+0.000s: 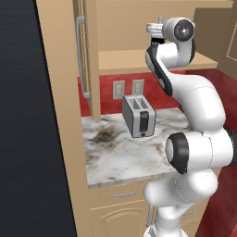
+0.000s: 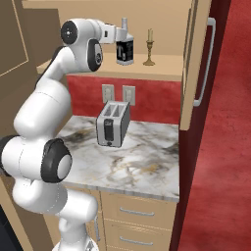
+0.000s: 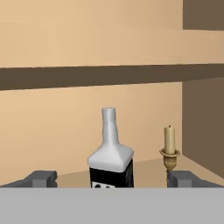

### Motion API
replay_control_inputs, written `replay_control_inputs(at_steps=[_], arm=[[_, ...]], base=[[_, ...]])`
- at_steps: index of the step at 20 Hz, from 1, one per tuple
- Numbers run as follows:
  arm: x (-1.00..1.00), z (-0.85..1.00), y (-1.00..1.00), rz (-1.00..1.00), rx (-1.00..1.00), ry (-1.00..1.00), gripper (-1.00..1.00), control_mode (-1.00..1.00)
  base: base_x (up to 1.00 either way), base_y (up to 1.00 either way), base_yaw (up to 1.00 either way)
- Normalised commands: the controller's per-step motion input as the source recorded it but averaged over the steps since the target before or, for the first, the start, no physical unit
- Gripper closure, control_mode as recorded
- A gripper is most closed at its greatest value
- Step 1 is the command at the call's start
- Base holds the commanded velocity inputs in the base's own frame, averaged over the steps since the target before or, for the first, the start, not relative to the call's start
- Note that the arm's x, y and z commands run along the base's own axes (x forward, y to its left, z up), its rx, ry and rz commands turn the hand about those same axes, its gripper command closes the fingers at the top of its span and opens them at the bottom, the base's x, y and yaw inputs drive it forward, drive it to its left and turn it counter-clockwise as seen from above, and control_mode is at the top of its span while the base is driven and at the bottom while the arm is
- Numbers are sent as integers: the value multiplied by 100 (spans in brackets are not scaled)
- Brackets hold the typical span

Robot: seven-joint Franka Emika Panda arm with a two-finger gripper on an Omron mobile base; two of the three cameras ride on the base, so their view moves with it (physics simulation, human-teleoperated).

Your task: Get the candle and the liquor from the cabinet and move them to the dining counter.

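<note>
Gripper [image 3: 112, 178]: raised to the level of the open cabinet [image 2: 196, 68] shelf, fingers spread wide, one fingertip [image 3: 41, 178] left and the other right of the liquor bottle [image 3: 110, 155] in the hand view. Nothing is clamped; the fingers do not touch the bottle.

Liquor bottle: upright on the cabinet's lower shelf, black square body, pale neck, directly ahead of the hand. In the right base view it stands [image 2: 125, 48] just off the wrist end of the arm.

Candle [image 3: 169, 151]: upright in its brass holder on the same shelf, near the bottle on its right, apart from it, also seen at [image 2: 149, 48].

Cabinet door: swung open, silver bar handle [image 2: 205, 63] outward.

Below the shelf: a silver toaster [image 2: 112, 123] on the small marble worktop [image 2: 142, 157], two wall outlets [image 2: 117, 93] behind it.
</note>
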Motion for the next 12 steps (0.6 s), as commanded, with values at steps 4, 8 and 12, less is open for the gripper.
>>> replay_control_inputs(at_steps=[4, 8, 12], arm=[[32, 0, 0, 0, -3, -1, -100, -100], [34, 0, 0, 0, -3, 0, -100, -100], [32, 0, 0, 0, -1, 0, -100, -100]], base=[[0, 0, 0], [0, 0, 0], [0, 0, 0]])
